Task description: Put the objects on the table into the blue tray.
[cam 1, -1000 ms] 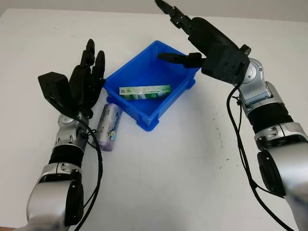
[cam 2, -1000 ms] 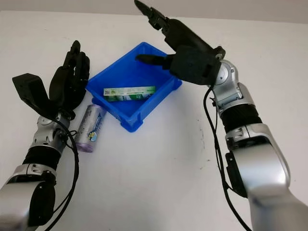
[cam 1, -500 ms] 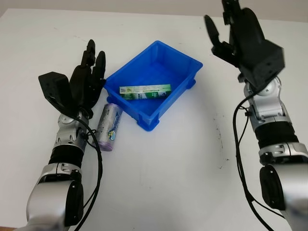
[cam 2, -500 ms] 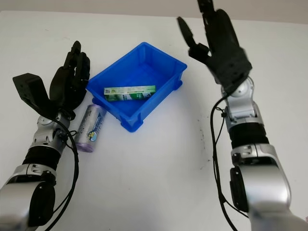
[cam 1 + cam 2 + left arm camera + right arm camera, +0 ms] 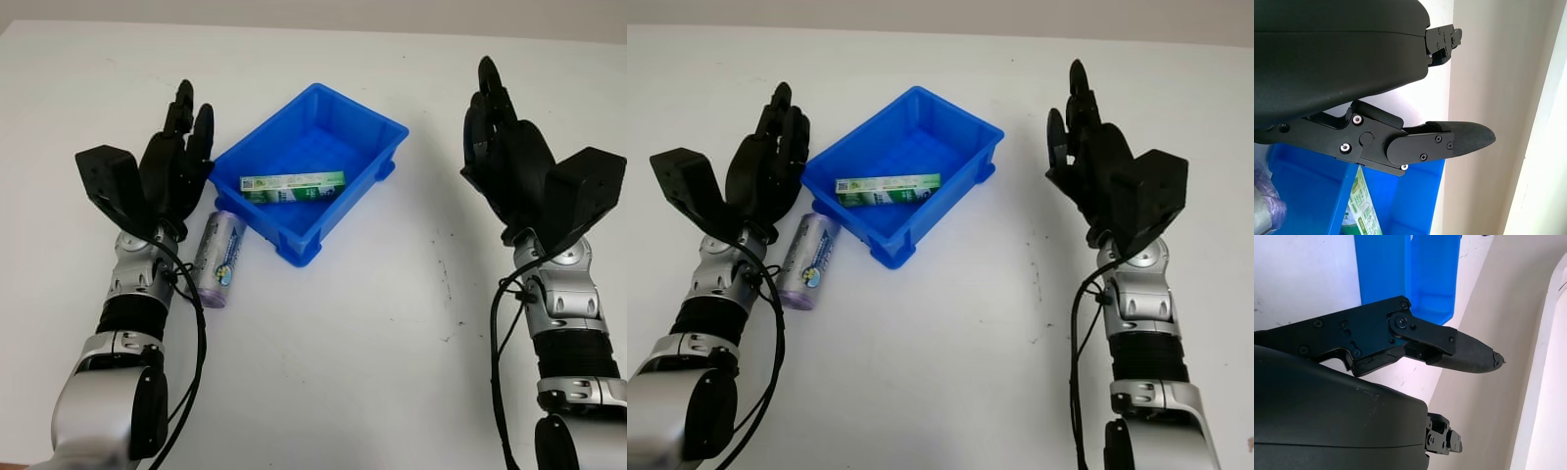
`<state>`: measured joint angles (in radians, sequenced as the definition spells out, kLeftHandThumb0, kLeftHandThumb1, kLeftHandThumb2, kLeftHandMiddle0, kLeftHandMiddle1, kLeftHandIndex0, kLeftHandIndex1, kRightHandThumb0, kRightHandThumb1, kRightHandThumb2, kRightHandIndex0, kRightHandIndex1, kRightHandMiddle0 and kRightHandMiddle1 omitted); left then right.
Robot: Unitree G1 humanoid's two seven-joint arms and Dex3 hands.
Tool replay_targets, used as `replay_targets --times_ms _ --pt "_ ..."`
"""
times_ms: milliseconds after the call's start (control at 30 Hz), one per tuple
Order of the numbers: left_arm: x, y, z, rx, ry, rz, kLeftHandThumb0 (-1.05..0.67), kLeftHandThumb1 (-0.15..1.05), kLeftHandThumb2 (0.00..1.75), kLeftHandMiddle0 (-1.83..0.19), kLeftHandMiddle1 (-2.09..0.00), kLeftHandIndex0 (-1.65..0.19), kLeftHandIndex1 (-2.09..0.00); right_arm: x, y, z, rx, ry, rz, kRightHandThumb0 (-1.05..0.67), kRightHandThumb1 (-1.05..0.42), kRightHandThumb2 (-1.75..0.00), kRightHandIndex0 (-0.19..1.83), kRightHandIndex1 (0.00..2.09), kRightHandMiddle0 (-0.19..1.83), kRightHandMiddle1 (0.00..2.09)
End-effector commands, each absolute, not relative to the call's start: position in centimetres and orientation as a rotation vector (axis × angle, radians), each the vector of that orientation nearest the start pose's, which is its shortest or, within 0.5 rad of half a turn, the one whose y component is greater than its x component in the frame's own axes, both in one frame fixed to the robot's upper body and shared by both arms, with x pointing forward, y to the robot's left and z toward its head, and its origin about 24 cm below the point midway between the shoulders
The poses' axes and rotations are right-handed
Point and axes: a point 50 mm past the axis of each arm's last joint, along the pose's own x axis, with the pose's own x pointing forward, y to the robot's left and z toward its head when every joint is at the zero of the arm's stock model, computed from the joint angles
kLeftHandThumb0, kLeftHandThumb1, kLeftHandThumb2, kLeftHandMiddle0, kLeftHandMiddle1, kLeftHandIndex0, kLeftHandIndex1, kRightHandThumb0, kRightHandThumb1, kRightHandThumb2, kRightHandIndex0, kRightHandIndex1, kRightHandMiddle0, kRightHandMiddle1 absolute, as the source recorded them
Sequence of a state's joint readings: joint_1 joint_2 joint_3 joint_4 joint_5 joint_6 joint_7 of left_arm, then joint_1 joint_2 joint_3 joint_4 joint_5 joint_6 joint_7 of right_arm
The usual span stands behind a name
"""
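Note:
The blue tray (image 5: 370, 126) sits at the table's centre back, and a green and white box (image 5: 293, 185) lies inside it. A silver and purple cylinder (image 5: 219, 259) lies on the table just left of the tray's near-left wall. My left hand (image 5: 176, 162) is raised beside the tray's left side, above the cylinder, open and holding nothing. To the right of the tray, well apart from it, my right hand (image 5: 505, 162) is held up, open. In the left wrist view the tray (image 5: 1415, 196), the box (image 5: 1359, 208) and the cylinder (image 5: 1264, 210) appear past the left hand.
The white table (image 5: 353, 343) stretches in front of and around the tray, with small dark specks (image 5: 448, 294) on its right part. A pale wall (image 5: 1498, 98) stands beyond the table's far edge.
My right hand has swung from over the tray's far right corner back to the right and lowered, now upright away from the tray. The left hand, cylinder and box stayed put.

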<state>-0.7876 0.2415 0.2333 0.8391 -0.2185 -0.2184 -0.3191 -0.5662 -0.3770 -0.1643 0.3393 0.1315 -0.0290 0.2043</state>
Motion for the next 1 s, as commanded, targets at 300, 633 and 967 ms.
replay_targets --times_ms 300,633,967 --pt "36.3 22.6 16.8 0.096 -0.473 -0.259 -0.59 1.05 0.47 0.07 -0.07 0.06 -0.08 34.7 -21.9 16.0 -0.154 -0.285 0.071 -0.71 -1.05 -0.73 -0.19 0.00 -0.19 0.00" --pt "32.7 24.0 21.7 0.396 -0.584 -0.475 -0.65 1.05 0.24 0.00 -0.06 -0.01 -0.07 35.1 -21.7 15.6 -0.162 -0.280 0.092 -0.73 -1.05 -0.72 -0.19 0.00 -0.19 0.00" --pt "30.7 22.8 24.1 0.788 -0.551 -0.588 -0.31 0.96 0.05 0.03 -0.05 0.01 -0.04 35.2 -21.5 15.2 -0.164 -0.269 0.086 -0.77 -1.05 -0.68 -0.19 0.00 -0.19 0.00"
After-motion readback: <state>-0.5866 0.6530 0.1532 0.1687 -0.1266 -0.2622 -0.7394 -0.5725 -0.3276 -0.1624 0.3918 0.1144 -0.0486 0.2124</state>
